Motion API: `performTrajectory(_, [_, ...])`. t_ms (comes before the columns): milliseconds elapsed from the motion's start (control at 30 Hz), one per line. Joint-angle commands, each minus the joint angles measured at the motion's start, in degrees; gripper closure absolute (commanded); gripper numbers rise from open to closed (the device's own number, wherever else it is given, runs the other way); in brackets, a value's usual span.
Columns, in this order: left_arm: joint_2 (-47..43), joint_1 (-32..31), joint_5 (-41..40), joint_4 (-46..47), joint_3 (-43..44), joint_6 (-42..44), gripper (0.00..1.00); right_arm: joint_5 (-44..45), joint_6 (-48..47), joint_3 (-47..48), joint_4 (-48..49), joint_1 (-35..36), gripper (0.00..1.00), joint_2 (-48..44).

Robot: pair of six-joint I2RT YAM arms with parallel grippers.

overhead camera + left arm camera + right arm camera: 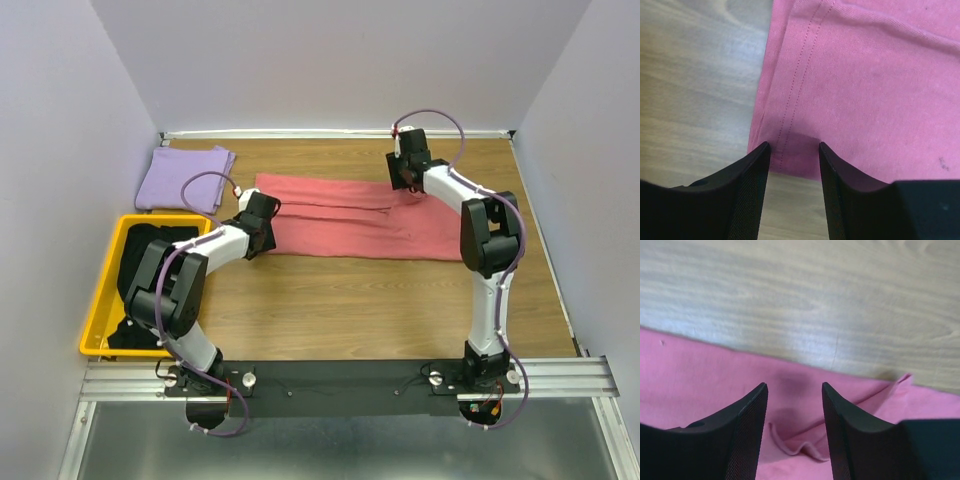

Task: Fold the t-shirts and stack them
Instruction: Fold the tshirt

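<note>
One salmon-pink shirt (pixel 350 228) flat, long axis left-right; left fingers (pixel 750 200), right fingers (pixel 745 440) spread apart over its edges.

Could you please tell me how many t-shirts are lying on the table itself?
2: the salmon-pink shirt spread across the middle, the lavender shirt folded far left. Black cloth in the yellow bin may hide more.

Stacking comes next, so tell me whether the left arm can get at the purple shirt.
Probably yes. The purple shirt lies uncovered in the far left corner, and the left gripper, open at the edge of the pink shirt, is close beside it with nothing between.
</note>
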Motion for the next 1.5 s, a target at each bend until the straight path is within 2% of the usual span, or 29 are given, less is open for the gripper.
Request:
performTrajectory(0, [-1.24, 0.10, 0.55, -7.35, -3.89, -0.27, 0.47, -0.32, 0.76, 2.81, 0.07, -0.28, 0.44, -1.41])
performTrajectory(100, [-3.26, 0.10, 0.72, -8.40, -4.16, -0.27, 0.47, -1.38, 1.99, 0.89, 0.06, -0.28, 0.43, -5.19])
performTrajectory(300, [-7.22, 0.10, 0.55, -8.59, -2.84, -0.36, 0.38, -4.71, 7.78, -7.37, -0.02, -0.28, 0.44, -13.36])
performTrajectory(467, [-7.66, 0.10, 0.46, -7.79, -1.35, -0.19, 0.37, -10.77, 13.76, -14.40, -0.02, -0.28, 0.56, -15.83])
performTrajectory(533, [-7.57, 0.10, 0.55, -7.53, -1.26, 0.25, 0.37, -12.96, 15.51, -15.73, -0.02, -0.28, 0.60, -15.49])
performTrajectory(667, [-8.01, 0.10, 0.81, -7.09, -1.78, 0.78, 0.37, -15.00, 17.28, -16.00, 0.15, -0.19, 0.63, -13.03])
performTrajectory(933, [-10.21, 0.10, 0.90, -6.47, -3.80, 1.13, 0.37, -17.73, 17.37, -7.22, 1.21, -0.28, 0.63, -2.93])
performTrajectory(1067, [-11.26, 0.10, 0.99, -6.12, -5.30, 1.05, 0.37, -20.97, 16.94, -4.13, 1.12, -0.19, 0.62, 0.42])
performTrajectory(1167, [-11.96, 0.10, 1.08, -6.04, -5.48, 1.05, 0.37, -21.95, 17.02, -4.39, 1.12, -0.19, 0.62, -1.06])
performTrajectory(1233, [-12.32, 0.10, 1.16, -5.77, -5.21, 1.22, 0.37, -21.33, 17.11, -5.36, 1.12, -0.19, 0.60, -4.75])
performTrajectory(1333, [-12.06, 0.10, 1.69, -4.98, -3.55, 1.83, 0.36, -18.79, 17.46, -8.25, 1.12, -0.19, 0.48, -9.31])
performTrajectory(1467, [-8.38, 0.19, 1.69, -4.63, 0.84, 3.76, 0.34, -14.22, 18.86, -14.66, 1.03, -0.98, 0.43, -19.40])
